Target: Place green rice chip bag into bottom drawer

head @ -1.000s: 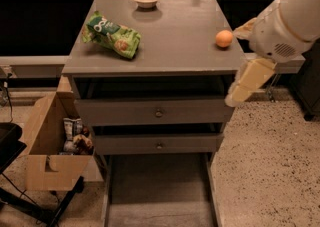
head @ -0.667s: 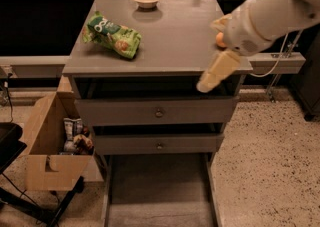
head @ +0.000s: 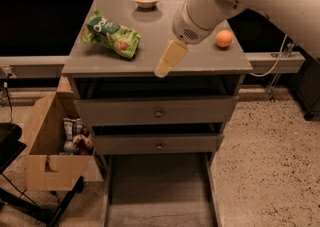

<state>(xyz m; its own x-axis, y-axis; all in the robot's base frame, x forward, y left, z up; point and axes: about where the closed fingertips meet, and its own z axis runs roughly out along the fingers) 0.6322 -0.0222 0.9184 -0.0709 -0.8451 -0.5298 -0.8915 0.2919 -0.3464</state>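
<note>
Since the bag [head: 111,35] lies on the left of the cabinet top [head: 200,56], well apart from the open drawer [head: 157,191] down at the floor, grabbing comes first. Gripper [head: 169,61] hangs over the top's front edge to its right; can't tell if it's open. I'd swing left, drop onto the crinkly middle, pinch gently.

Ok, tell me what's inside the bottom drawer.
Only its grey floor shows in the bottom drawer; its rear is hidden beneath the drawer fronts. The green rice chip bag lies on the cabinet top; the gripper hovers beside it.
</note>
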